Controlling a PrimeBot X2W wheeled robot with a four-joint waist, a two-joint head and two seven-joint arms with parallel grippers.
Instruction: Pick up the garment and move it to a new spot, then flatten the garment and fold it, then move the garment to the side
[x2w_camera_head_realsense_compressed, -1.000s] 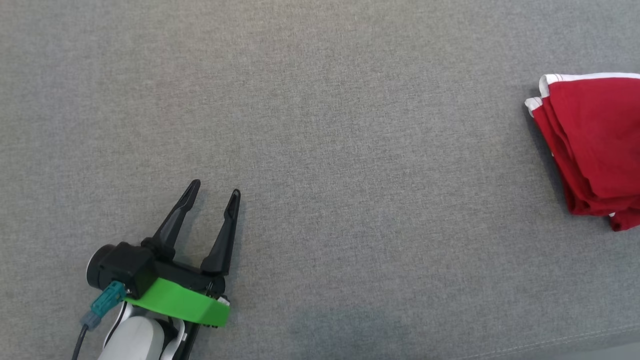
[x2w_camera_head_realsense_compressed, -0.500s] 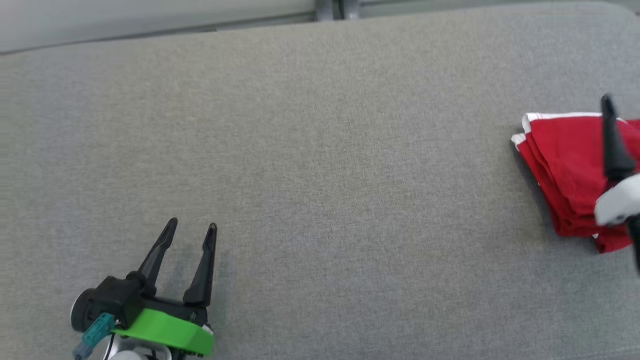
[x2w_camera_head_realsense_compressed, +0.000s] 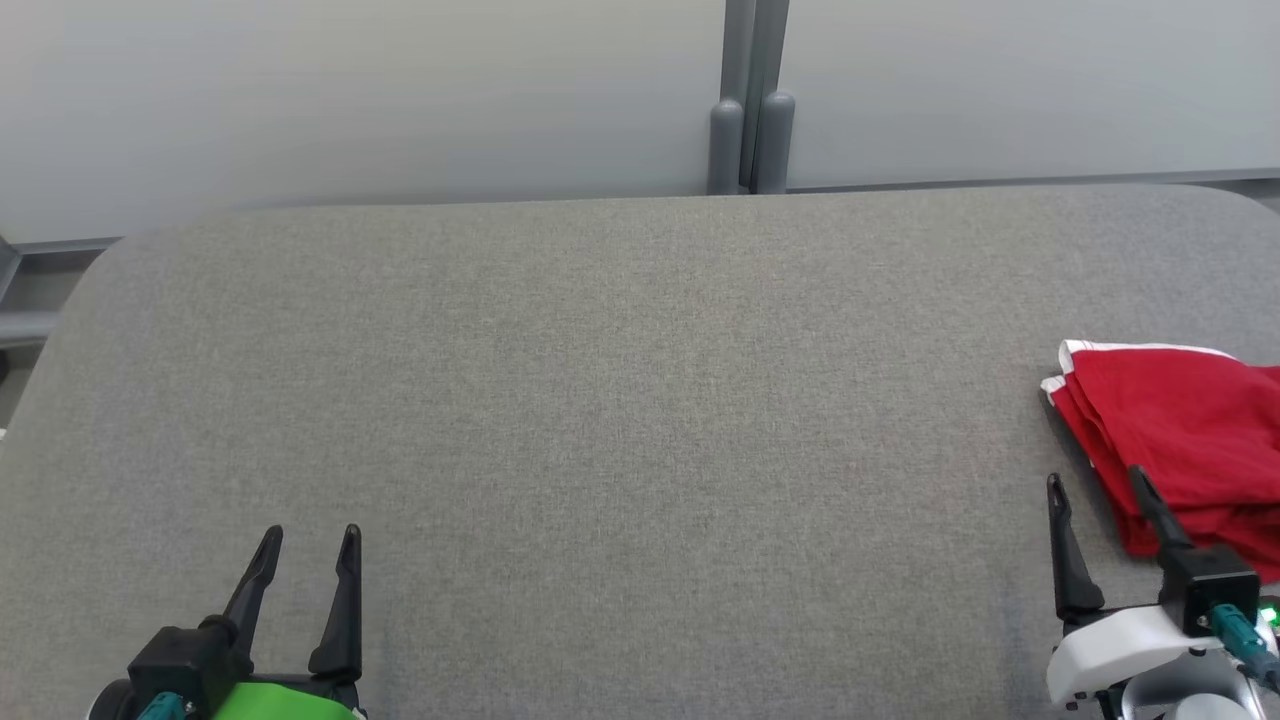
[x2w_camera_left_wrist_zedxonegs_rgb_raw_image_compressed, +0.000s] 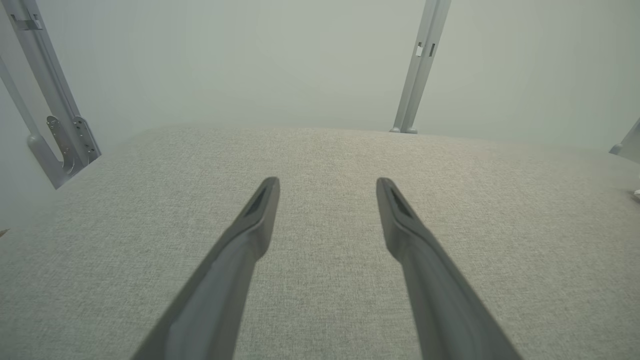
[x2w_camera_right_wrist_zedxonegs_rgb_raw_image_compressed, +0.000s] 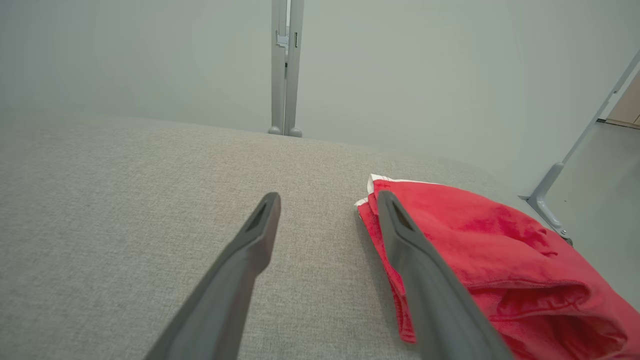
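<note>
Grey woven fabric covers the wide bench (x2w_camera_head_realsense_compressed: 640, 400), and the red garment (x2w_camera_head_realsense_compressed: 1190, 420), trimmed in white, lies on it as a layered, folded bundle at the far right side, running past the edge of the head view. The right pincer (x2w_camera_head_realsense_compressed: 1094, 478) hangs just beside the bundle's near left corner, jaws apart and holding nothing, while the left pincer (x2w_camera_head_realsense_compressed: 312, 530) stands equally spread and empty, well apart at the lower left. On that evidence the pick-up, flattening, folding and setting aside all look done, with little or nothing left.
</note>
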